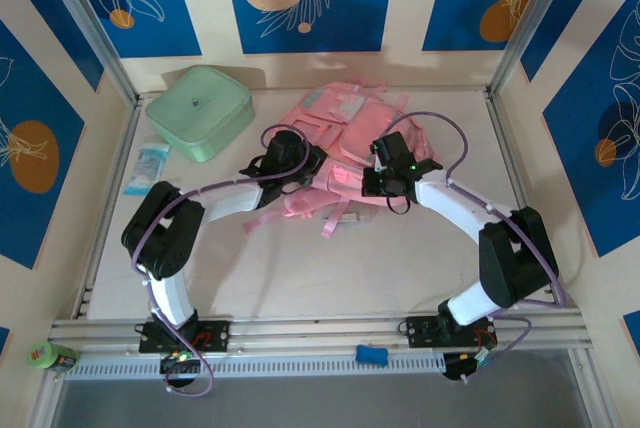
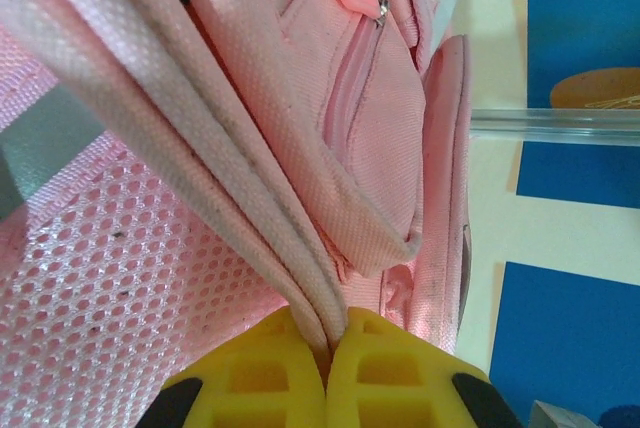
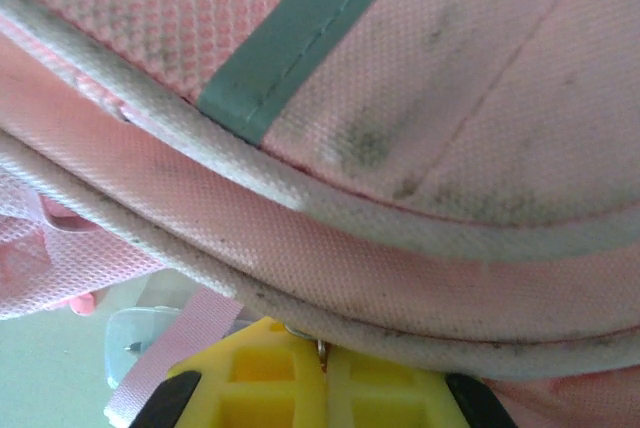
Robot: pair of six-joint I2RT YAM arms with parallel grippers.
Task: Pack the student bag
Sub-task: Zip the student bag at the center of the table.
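Note:
The student bag (image 1: 345, 118), soft pink fabric with straps, lies at the middle back of the table. My left gripper (image 1: 305, 166) reaches in at its left side. In the left wrist view the yellow fingers (image 2: 270, 373) are shut on a folded, pale piped edge (image 2: 200, 148) of the bag (image 2: 370, 148), beside pink mesh and a zipped pocket. My right gripper (image 1: 375, 183) sits at the bag's front right. In the right wrist view that gripper (image 3: 323, 346) is shut on a small metal zip pull (image 3: 305, 333), under the bag's piped seam (image 3: 300, 238) and a grey-blue strip (image 3: 290, 38).
A mint green square zip case (image 1: 200, 111) stands at the back left. A pale blue packet (image 1: 148, 168) lies near the left wall. A blue object (image 1: 371, 354) rests on the front rail. Walls close in the back and both sides.

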